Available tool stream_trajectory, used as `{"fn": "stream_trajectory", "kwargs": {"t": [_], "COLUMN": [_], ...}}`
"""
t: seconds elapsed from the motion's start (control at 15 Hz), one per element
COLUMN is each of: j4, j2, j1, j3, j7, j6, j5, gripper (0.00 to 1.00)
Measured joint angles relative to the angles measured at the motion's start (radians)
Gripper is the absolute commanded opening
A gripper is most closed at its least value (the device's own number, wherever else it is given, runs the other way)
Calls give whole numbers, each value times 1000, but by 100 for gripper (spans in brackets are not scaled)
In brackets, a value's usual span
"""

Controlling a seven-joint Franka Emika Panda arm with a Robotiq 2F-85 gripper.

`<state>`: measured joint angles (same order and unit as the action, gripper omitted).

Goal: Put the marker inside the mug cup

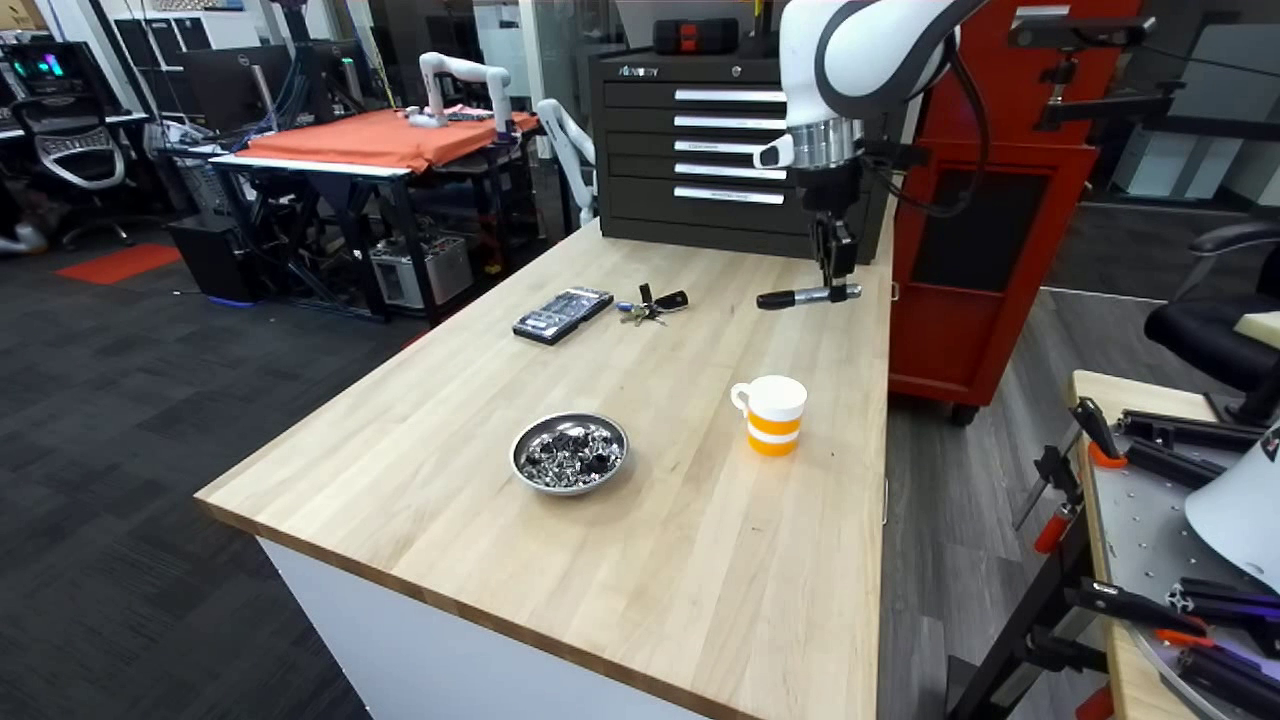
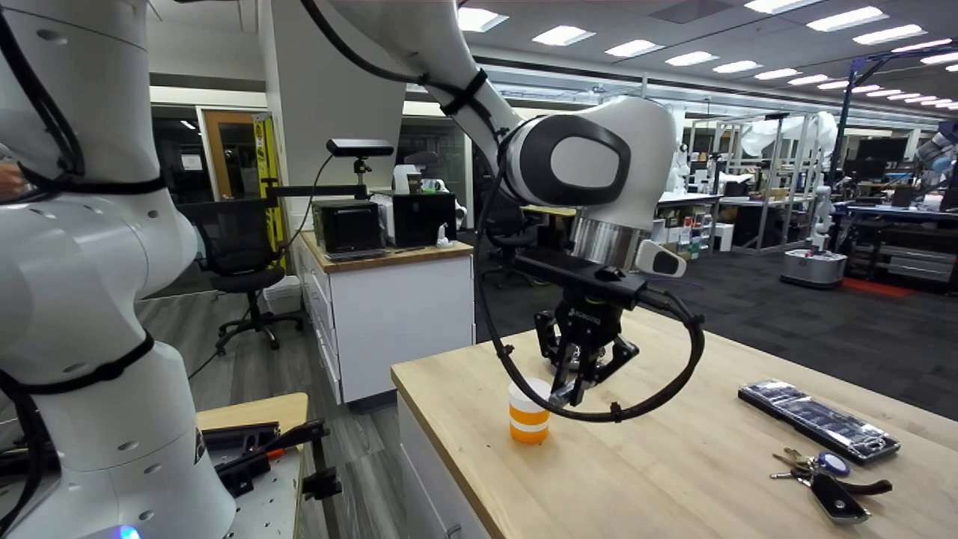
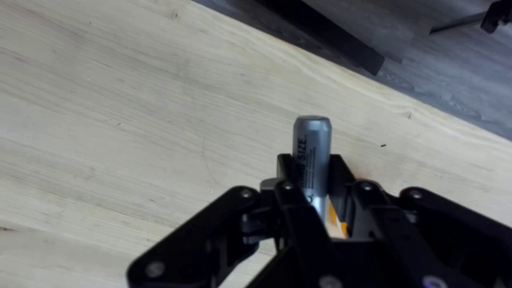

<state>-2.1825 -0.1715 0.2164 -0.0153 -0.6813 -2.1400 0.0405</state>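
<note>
Marker (image 1: pixel 810 295), a slim silver-grey barrel with a black end, is pinched between the jaws of my black two-finger gripper (image 3: pixel 311 170), up over the pale wooden tabletop (image 1: pixel 680 570). In an exterior view I see it lying nearly level across the fingertips, more of it jutting out on the black side than on the grey. My wrist view looks onto the grey end, near enough that I can read SIZE in its dark lettering; the black end is hidden there. The small white mug cup (image 1: pixel 775 415) with orange bands and a looped white handle stands upright on the wood, apart from the marker, with bare tabletop showing between them in an exterior view. From another angle, I have a black cable (image 2: pixel 696 348) on the white robot arm (image 2: pixel 644 150) crossing in front of the cup's upper part. Near the cup sits a shallow round metal bowl (image 1: pixel 575 491) holding shiny silver and black bits (image 1: pixel 572 458). Farther off lie a flat black case (image 2: pixel 816 419) with a clear lid and, just beside it, a bunch of metal keys (image 1: pixel 650 306) with a round blue tag (image 2: pixel 833 463).
</note>
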Motion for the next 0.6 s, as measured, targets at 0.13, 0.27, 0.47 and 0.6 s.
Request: {"fn": "stream_trajectory", "kwargs": {"t": [0.13,0.27,0.47,0.6], "j4": [27,49,89,121], "j2": [0,-2,-19,-41], "j1": [-24,-50,-93,-120], "j3": [0,0,-4,-7], "j7": [-29,-56,-96,-118], "j6": [80,139,211,260], "j5": [38,72,114,146], "gripper": [6,6,6,6]}}
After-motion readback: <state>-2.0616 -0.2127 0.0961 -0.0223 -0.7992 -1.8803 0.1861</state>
